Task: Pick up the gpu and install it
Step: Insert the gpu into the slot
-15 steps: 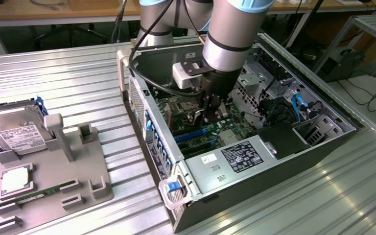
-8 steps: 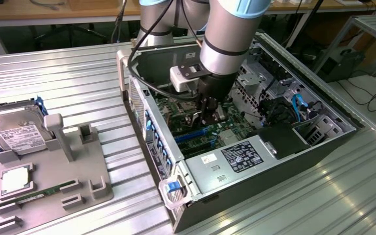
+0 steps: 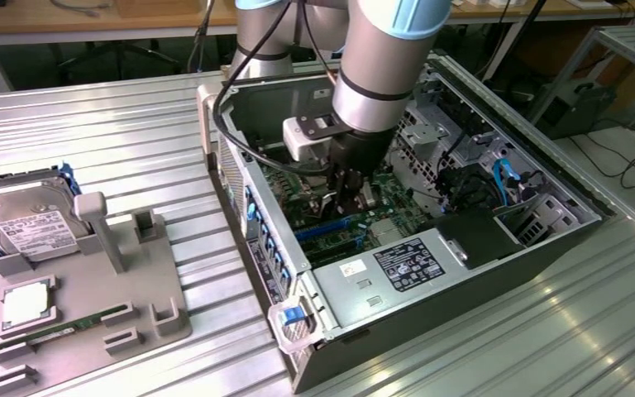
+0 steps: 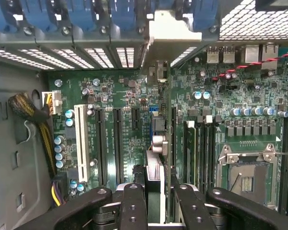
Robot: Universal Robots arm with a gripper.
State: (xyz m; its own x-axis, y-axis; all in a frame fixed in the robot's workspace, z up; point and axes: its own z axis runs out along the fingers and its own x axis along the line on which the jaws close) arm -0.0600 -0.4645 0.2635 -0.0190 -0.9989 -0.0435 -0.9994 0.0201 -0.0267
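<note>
Reaching down into the open computer case (image 3: 538, 240), the arm carried its gripper (image 3: 349, 207) low over the motherboard (image 4: 120, 96), and the two black fingers (image 4: 134, 206) were closed narrowly on the gpu (image 4: 156, 163), one on each flat side of the card. In the wrist view the gpu stood on edge between them, seen along its thin length, running parallel to the long expansion slots and lying between the dark slots beside the white slot (image 4: 79, 143) and the memory slots next to the processor socket (image 4: 247, 167). Its silver bracket (image 4: 175, 31) met the slotted rear wall of the case, in line with the row of blue retaining clips (image 4: 86, 14). Whether the card's lower edge sat fully in a slot could not be told. A yellow-and-black cable bundle (image 4: 33, 115) hung at the edge of the board, well apart from the card. In the exterior view the case lay on its side on the ribbed metal table (image 3: 97, 124), with the labelled power supply (image 3: 406, 265) near the gripper. On the exterior view's left, well apart from the case, a grey tray (image 3: 130, 281) held the hard drive (image 3: 31, 223), a square processor chip (image 3: 26, 302) and a green memory stick (image 3: 69, 324).
</note>
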